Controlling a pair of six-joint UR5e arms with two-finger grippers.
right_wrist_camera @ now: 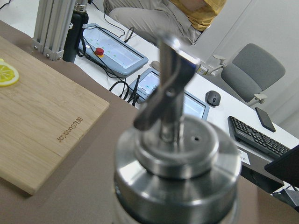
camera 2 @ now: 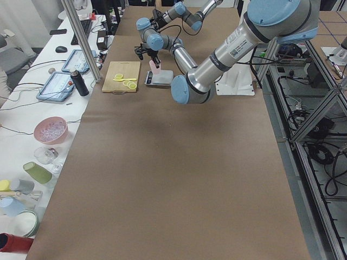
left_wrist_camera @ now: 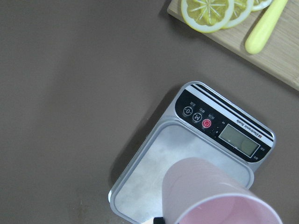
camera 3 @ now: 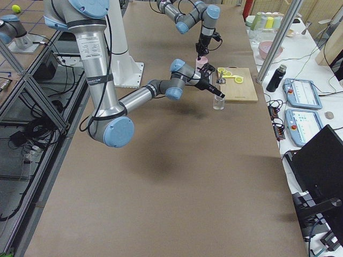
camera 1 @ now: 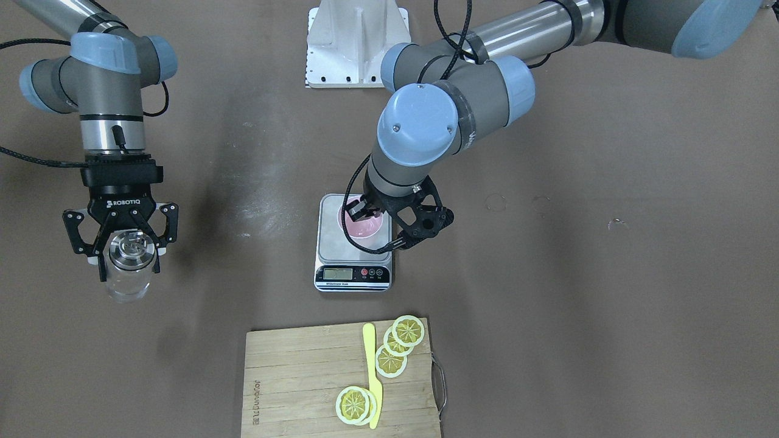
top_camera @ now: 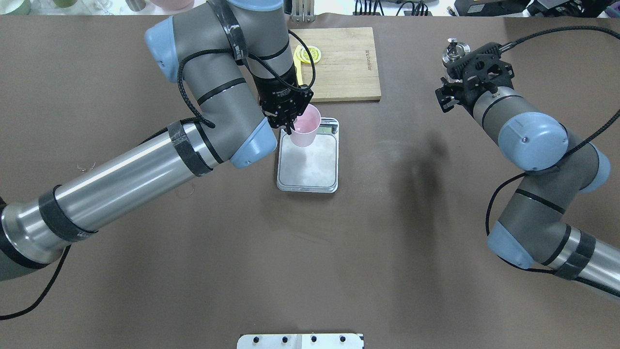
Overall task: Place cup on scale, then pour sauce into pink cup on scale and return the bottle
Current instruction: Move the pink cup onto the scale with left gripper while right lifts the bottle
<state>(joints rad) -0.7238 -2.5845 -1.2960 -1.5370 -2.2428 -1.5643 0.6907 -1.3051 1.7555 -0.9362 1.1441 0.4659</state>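
Matt pink plastic cup (top_camera: 305,127) — brushed-steel scale (top_camera: 310,167).

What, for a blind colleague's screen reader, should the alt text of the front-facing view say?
The left gripper holds a pink cup over a kitchen scale at the centre of a brown table. At the view's left the right gripper holds a clear bottle upright; a cutting board with lemon slices lies nearest the camera.

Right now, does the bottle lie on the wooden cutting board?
No, the right end effector holds the bottle, well apart from the board.
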